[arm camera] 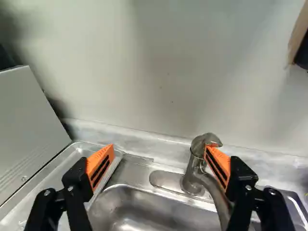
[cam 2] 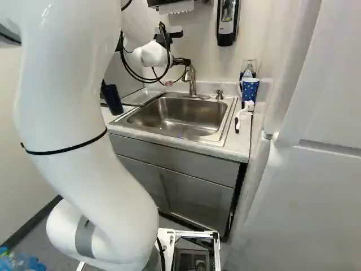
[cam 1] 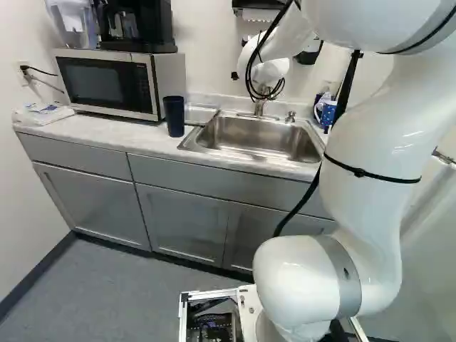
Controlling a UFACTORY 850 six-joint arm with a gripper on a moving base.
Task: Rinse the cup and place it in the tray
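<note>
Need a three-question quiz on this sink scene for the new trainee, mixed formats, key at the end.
1. Multiple choice. In the left base view, what stands nearest the tall dark blue cup?
A) Soap pump
B) Microwave
C) Paper towel holder

2. True or false. The gripper has the tall dark blue cup clamped between its fingers.

3. Fill in the blank. In the right base view, the white brush lies on the ____, to the right of the sink.

Key: 1. B; 2. False; 3. counter
</note>
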